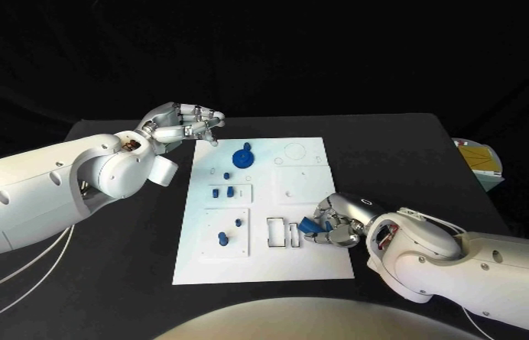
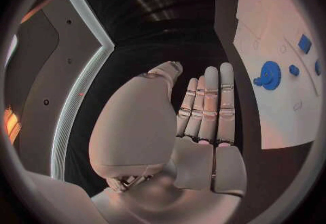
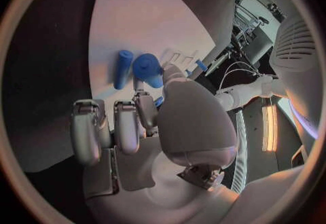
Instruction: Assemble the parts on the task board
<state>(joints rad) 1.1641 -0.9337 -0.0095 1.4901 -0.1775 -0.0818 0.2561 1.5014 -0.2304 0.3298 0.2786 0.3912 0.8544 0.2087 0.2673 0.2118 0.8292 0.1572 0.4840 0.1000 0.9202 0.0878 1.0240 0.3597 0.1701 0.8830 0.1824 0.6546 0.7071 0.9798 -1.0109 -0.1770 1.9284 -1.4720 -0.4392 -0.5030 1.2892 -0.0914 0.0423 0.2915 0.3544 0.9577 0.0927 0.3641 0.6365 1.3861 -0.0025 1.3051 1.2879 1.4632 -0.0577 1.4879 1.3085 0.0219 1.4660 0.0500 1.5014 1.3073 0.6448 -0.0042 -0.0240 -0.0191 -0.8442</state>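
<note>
The white task board (image 1: 289, 257) lies in the middle of the black table. A blue gear (image 1: 241, 157) sits near its far end, with small blue pieces (image 1: 222, 192) below it and two blue pegs (image 1: 222, 239) nearer me. My right hand (image 1: 339, 221) hovers over the board's right side and pinches a blue part (image 1: 312, 225) beside the rectangular slots (image 1: 281, 233). In the right wrist view that part (image 3: 148, 69) sits at the fingertips, next to a blue cylinder (image 3: 124, 68). My left hand (image 1: 182, 124) hovers off the board's far left corner, fingers extended (image 2: 211, 107), holding nothing; the gear (image 2: 270, 75) lies beside it.
A yellow and white object (image 1: 481, 159) sits at the table's right edge. Bare black table (image 1: 121, 241) stretches on both sides of the board. Empty recesses (image 1: 297, 157) mark the board's far right part.
</note>
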